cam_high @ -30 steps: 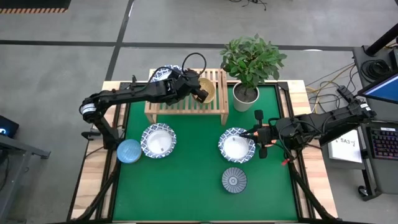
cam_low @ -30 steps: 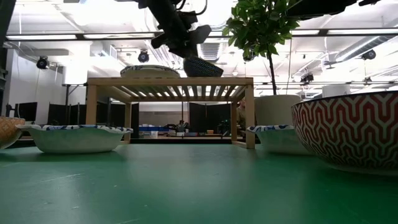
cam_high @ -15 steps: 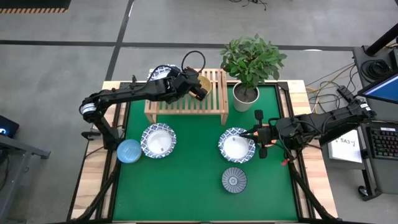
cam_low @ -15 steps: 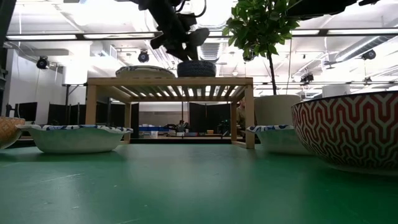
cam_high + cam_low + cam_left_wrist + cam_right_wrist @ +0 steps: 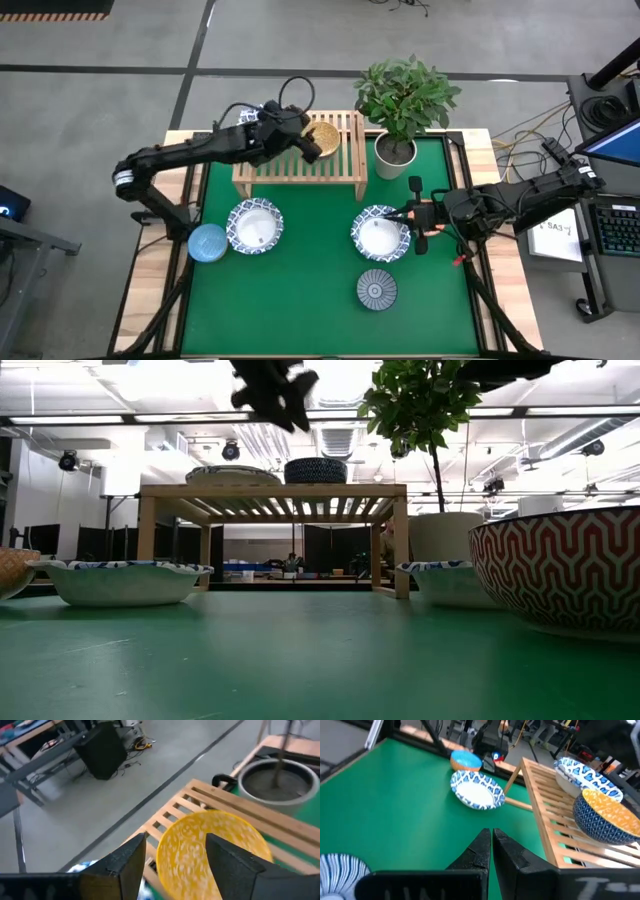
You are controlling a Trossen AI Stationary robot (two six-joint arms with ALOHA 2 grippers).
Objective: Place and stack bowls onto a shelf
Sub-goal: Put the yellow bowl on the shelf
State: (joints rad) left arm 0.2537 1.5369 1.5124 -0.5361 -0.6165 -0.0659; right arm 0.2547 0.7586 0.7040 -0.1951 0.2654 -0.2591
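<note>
The mustard-yellow bowl (image 5: 324, 138), blue-patterned outside (image 5: 604, 821), stands upright on its base on the slatted top of the light-wood shelf (image 5: 296, 170). A white bowl with a blue rim (image 5: 584, 774) sits on the shelf's left end. My left gripper (image 5: 175, 870) hangs open just above and to the left of the yellow bowl (image 5: 316, 470), touching nothing; the low view shows it (image 5: 278, 388) well clear. My right gripper (image 5: 492, 845) is shut and empty, held in the air by the right-hand white bowl (image 5: 380, 233).
On the green table lie another white bowl (image 5: 255, 225), a light-blue bowl (image 5: 207, 243) and a grey-blue striped bowl (image 5: 376, 290). An orange-red patterned bowl (image 5: 570, 570) stands close to the low camera. A potted plant (image 5: 397, 150) stands right of the shelf.
My left gripper has set the tilted yellow bowl down level on the shelf top, opened and let go. It has then risen and drawn back toward the table's left. The bowl stays on the slats.
</note>
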